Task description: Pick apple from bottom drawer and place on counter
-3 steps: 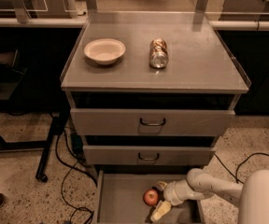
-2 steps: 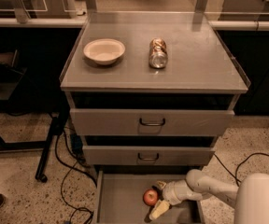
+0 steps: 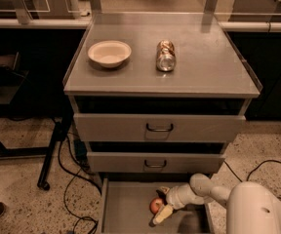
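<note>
Reaching down from the lower right, the robot's pale arm [image 3: 206, 188] puts the pincer [image 3: 163, 210] inside the open bottom drawer [image 3: 126, 208], right against the apple [image 3: 155, 205]. The red apple with its yellowish patch sits on the drawer's flat grey floor, about midway across and nearer the back than the front. The pincer is just to the apple's right and seems to touch it, but it is spread wide, not closed on the fruit. Above, the middle drawer [image 3: 130, 163] and the top drawer [image 3: 116, 127] each stand pulled out a little, each with a dark loop handle at its centre. On the grey table [image 3: 209, 67] that tops the cabinet, a shallow cream bowl [image 3: 109, 53] stands on the left and a metal can [image 3: 166, 55] lies on its side near the middle, the two well apart. Black cables [image 3: 74, 179] trail over the speckled floor left of the cabinet.
</note>
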You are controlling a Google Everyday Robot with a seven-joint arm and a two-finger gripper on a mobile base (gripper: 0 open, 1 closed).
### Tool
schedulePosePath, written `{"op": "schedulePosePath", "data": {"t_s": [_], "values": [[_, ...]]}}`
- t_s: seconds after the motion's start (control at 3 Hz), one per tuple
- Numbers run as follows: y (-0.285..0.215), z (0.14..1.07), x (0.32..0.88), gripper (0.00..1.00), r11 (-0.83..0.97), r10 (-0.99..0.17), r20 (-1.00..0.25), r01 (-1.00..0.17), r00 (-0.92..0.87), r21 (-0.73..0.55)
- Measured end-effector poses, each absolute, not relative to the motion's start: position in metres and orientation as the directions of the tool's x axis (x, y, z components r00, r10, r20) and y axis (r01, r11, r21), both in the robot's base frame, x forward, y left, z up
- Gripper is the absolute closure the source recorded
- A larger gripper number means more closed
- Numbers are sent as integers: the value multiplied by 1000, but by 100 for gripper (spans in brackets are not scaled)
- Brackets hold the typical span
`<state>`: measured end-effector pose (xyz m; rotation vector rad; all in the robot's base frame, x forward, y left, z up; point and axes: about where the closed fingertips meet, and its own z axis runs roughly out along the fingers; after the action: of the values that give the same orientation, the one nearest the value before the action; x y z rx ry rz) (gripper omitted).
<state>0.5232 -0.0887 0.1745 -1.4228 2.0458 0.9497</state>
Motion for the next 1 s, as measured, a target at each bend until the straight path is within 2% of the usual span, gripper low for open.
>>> {"op": "schedulePosePath", "data": {"t_s": [0.33,1.0], "values": [[-89,169,526,0,237,-623,-685,-925,-378,296],[-83,159,523,0,224,-641,-694,-945,-327,238]]}}
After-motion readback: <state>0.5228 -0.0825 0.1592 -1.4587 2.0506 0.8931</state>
